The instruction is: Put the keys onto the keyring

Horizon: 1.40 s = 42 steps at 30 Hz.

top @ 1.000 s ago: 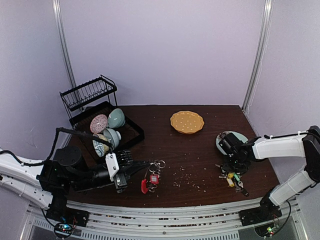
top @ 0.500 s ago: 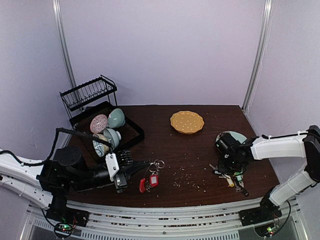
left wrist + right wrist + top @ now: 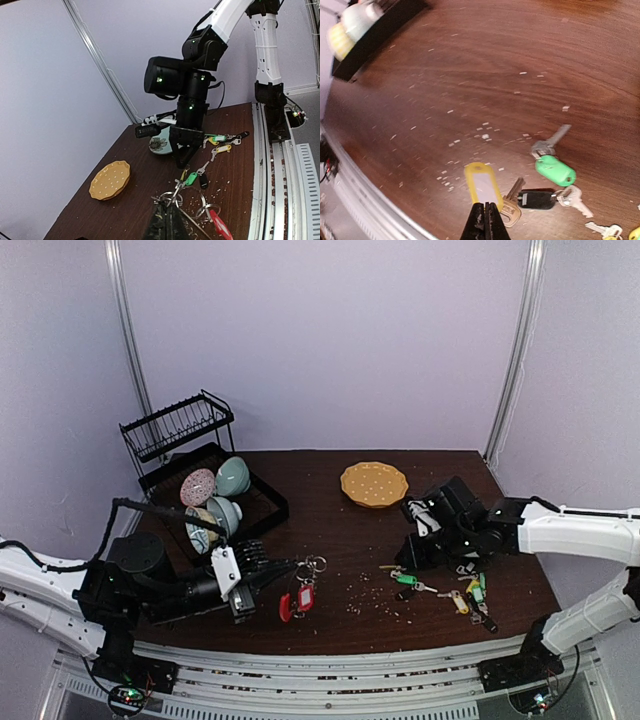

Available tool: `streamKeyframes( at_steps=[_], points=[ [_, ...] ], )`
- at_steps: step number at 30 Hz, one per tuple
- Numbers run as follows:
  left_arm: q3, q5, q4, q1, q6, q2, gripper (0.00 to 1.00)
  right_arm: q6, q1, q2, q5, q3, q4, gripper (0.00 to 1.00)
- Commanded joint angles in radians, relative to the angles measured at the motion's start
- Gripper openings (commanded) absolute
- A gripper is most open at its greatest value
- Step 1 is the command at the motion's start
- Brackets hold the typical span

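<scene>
one left claw [image 3: 168, 216] pinching keyring [image 3: 300, 591], right claw [image 3: 485, 213] closed on yellow-tagged key, crumb-strewn table [image 3: 335, 530], lilac walls [image 3: 320, 340]

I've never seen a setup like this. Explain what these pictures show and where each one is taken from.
These are two robot arms bolted at a table's near edge, each ending in two fingers. The wide picture comes from a fixed camera above and behind them; the other two come from a camera on each wrist. The left fingers pinch a keyring with red tags. The right fingers are shut on a yellow-tagged key, over loose keys with coloured tags. Also on the brown table: a yellow plate, a black dish rack holding bowls, and scattered crumbs.
</scene>
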<state>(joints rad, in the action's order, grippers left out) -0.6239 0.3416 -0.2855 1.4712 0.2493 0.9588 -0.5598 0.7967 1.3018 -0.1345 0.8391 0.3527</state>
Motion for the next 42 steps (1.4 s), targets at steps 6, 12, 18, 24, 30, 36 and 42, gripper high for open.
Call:
streamKeyframes(
  at_steps=[6,12,18,24,30,36,42],
  points=[
    [-0.020,0.067,-0.007,-0.009,0.032,-0.027,0.00,0.162,0.120,0.072,-0.422,0.036,0.031,0.00],
    [-0.022,0.062,0.000,-0.008,0.027,-0.029,0.00,0.279,0.169,0.296,-0.464,0.157,0.170,0.00],
    [-0.023,0.060,0.003,-0.008,0.020,-0.035,0.00,0.431,0.151,0.551,-0.327,0.399,0.358,0.00],
    [-0.022,0.067,0.009,-0.008,0.008,-0.046,0.00,0.473,0.139,0.700,-0.302,0.561,0.391,0.00],
    [0.001,0.152,0.041,-0.008,0.090,-0.040,0.00,0.410,0.116,0.526,-0.310,0.487,0.289,0.00],
    [0.017,0.154,-0.046,-0.006,0.415,-0.043,0.00,0.355,0.112,0.258,-0.429,0.418,0.238,0.00],
    [-0.025,0.152,-0.119,0.007,0.667,0.042,0.00,0.316,0.144,0.080,-0.459,0.427,0.235,0.00]
  ],
)
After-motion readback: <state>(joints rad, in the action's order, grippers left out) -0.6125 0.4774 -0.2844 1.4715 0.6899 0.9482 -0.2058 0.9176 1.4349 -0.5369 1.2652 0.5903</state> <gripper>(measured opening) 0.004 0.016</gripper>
